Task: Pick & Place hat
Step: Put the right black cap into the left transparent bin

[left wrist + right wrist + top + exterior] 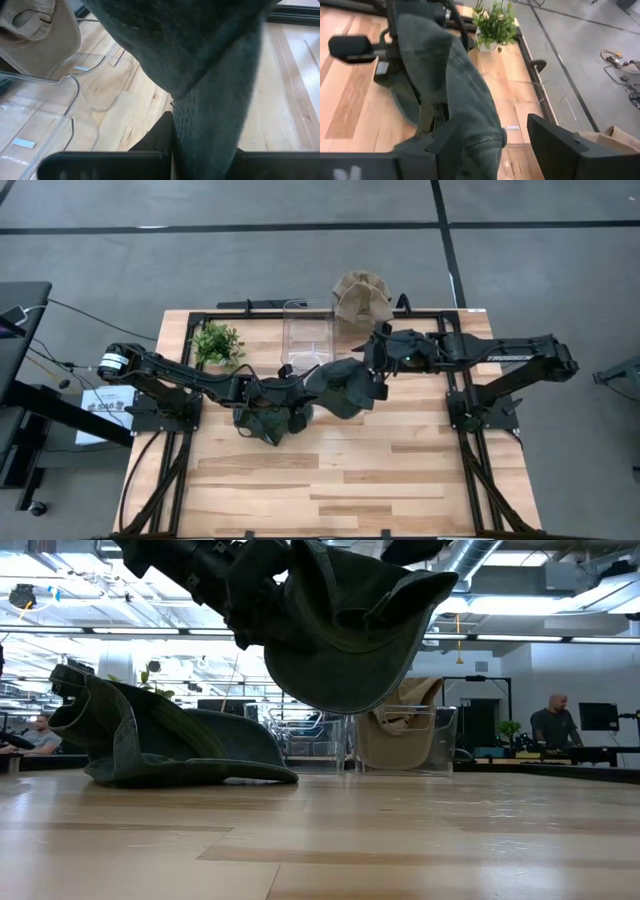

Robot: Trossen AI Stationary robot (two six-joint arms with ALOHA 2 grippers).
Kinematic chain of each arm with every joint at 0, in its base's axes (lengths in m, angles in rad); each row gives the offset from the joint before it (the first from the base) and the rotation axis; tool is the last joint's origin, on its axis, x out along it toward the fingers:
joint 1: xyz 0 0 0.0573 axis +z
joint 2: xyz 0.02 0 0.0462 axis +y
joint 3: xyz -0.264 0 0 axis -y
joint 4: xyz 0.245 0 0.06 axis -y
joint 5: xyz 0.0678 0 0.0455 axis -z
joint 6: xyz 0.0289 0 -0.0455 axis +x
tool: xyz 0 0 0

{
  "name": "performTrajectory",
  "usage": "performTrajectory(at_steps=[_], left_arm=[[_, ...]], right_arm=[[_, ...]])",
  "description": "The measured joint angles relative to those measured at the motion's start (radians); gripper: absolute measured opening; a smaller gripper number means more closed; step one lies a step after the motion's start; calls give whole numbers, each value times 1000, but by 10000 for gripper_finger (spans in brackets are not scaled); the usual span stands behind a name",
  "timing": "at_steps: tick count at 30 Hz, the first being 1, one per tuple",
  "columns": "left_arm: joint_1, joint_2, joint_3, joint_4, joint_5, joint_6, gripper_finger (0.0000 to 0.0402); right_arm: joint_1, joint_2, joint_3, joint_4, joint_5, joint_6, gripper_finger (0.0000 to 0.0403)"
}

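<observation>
Over the middle of the table: a dark green hat (345, 387) hangs in the air, well clear of the wood, with both arms at it.
Left gripper (310, 397): reaches in from the left edge; its fingers are pinched together on the hat's cloth, which drapes down right in front of its wrist camera.
Right gripper (512, 145): comes in from the right edge and meets the hat from the far side; its fingers stand apart, with a fold of the hat lying against one finger (450, 145) and the other finger clear of the cloth.
Second hat (165, 740): also dark green, lying slumped on the table toward the left, beneath the left arm, touching the wood.
Bin (306, 330): clear plastic, at the far edge of the table near its middle, just beyond the raised hat.
Tan hat (360, 298): sits at the far edge, right beside the bin; in the low view it shows behind the bin's clear wall.
Plant (217, 343): small and green, near the far left corner, well apart from the hats.
Table (400, 480): light wooden boards, with a dark frame along its sides.
Room behind: people sit at desks far off on both sides.
</observation>
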Motion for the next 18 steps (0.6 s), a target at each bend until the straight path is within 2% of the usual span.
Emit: performTrajectory(at_steps=[7, 12, 18], left_arm=[[0, 0, 0, 0, 0, 0, 19], [0, 0, 0, 1, 0, 0, 19], [0, 0, 0, 4, 0, 0, 19]], right_arm=[[27, -21, 0, -38, -79, -1, 225], [39, -14, 0, -56, -72, -1, 226], [12, 8, 1, -54, -14, -5, 222]])
